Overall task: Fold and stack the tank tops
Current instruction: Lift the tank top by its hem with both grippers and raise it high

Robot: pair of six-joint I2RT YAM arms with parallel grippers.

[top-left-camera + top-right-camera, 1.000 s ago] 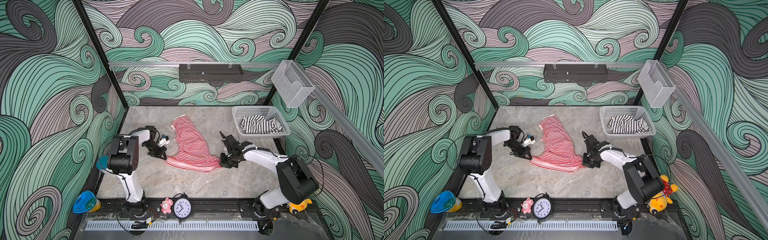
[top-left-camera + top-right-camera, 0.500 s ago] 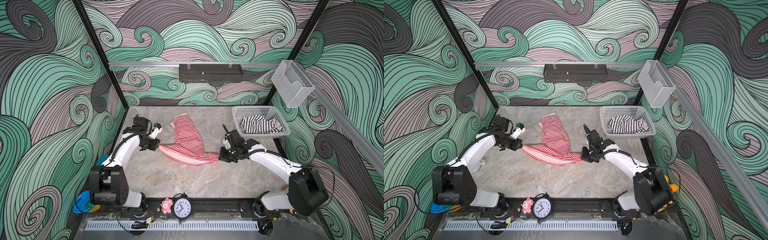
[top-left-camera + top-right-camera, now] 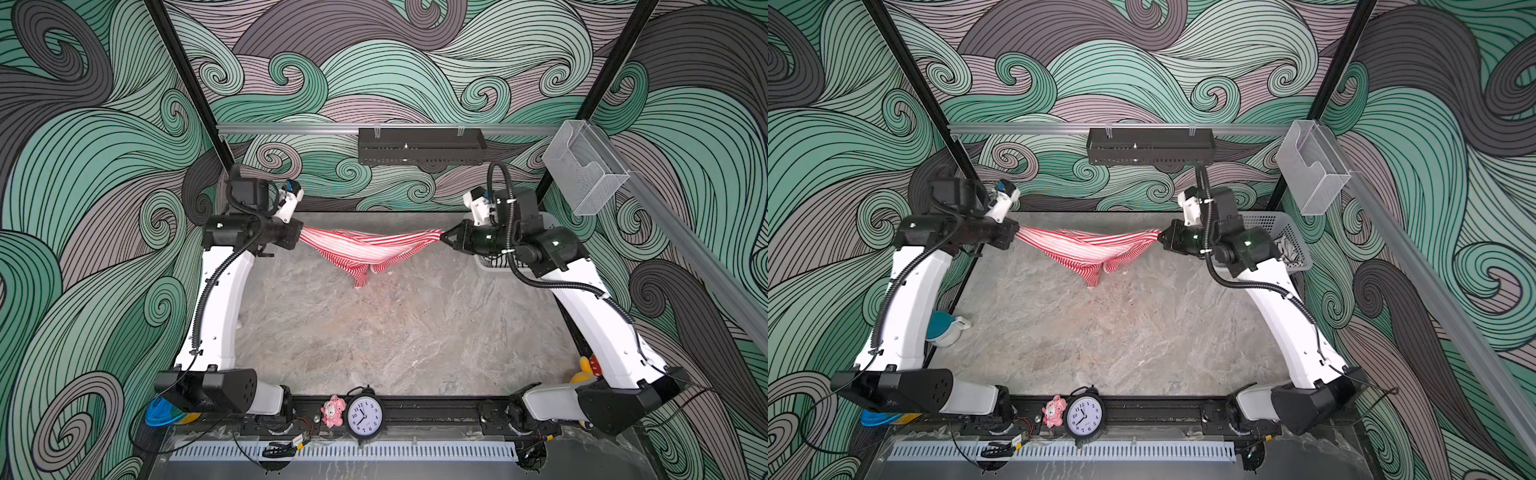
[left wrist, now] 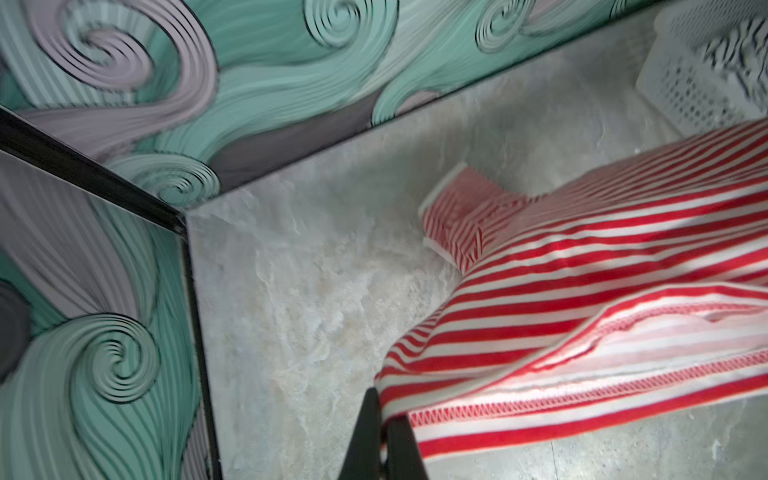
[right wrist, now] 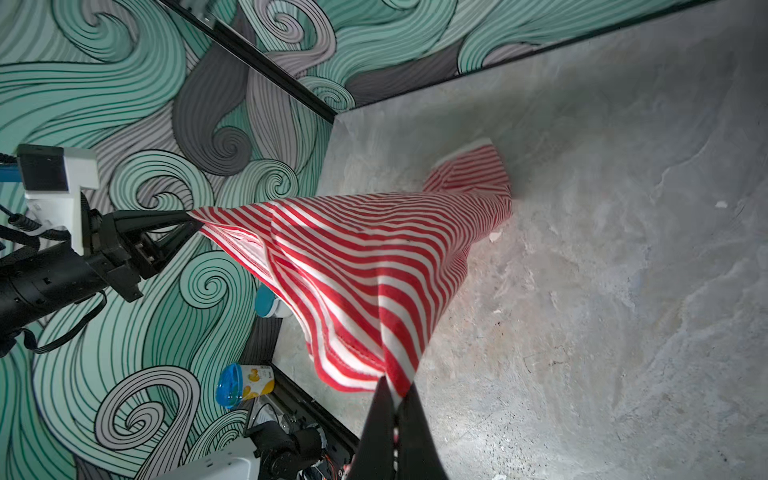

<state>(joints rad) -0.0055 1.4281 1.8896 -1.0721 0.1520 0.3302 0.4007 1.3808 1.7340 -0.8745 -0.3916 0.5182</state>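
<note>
Left gripper [image 4: 384,411]: clenched on one corner of the red-and-white tank top [image 3: 365,249], fabric pinched between the two black fingers. Right gripper [image 5: 397,399]: clenched on the opposite corner of the same garment.

Both grippers are raised above the table [image 3: 374,340] and face each other. The garment is stretched between them at the far half of the table. Its middle sags, and one strap end hangs lowest. Contact between that end and the table cannot be confirmed.

Count, front to back:
- One clock [image 3: 364,415] and one pink toy [image 3: 333,411], side by side on the front rail.
- Two grippers, each holding cloth.
- Two tank tops: the red-and-white one in the air, and the black-and-white tank top [image 3: 1289,249] lying in the basket.
- One basket [image 3: 1283,224], at the far right corner of the table.
- One black tray [image 3: 419,145], hung on the back rail.

View differences: in a top view the right arm hides nearly the whole basket. The left wrist view shows the basket and its striped contents, though blurred. The right wrist view shows the left gripper side-on.
</note>
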